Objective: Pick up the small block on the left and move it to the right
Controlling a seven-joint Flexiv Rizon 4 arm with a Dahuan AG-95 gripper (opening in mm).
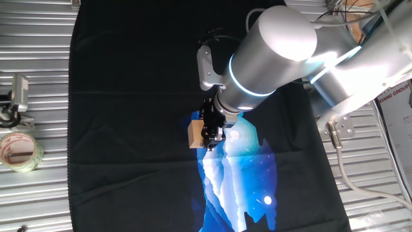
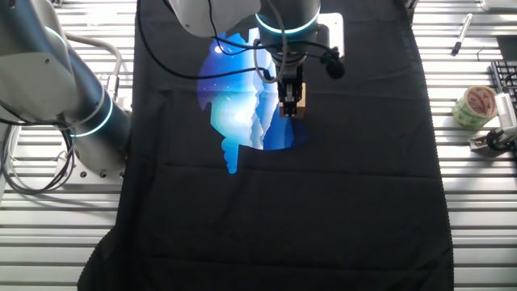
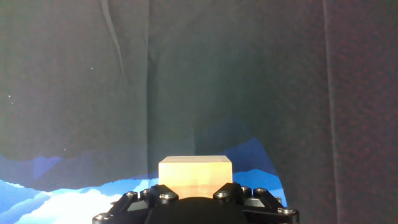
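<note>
The small block (image 3: 195, 174), a plain light-tan wooden cube, sits tight between the jaws of my gripper (image 3: 195, 198) at the bottom centre of the hand view. In one fixed view the gripper (image 1: 210, 134) is over the blue-and-white print on the black cloth, with the block (image 1: 194, 134) showing at its left side. In the other fixed view the gripper (image 2: 289, 103) points down with the block (image 2: 301, 96) at its right side. I cannot tell whether the block rests on the cloth or hangs just above it.
A black cloth (image 1: 129, 96) with a blue-and-white print (image 1: 238, 180) covers the table. A roll of clear tape (image 1: 19, 150) and a metal clip (image 1: 18, 96) lie on the slatted surface beside the cloth. A pen (image 2: 460, 34) lies near the far edge.
</note>
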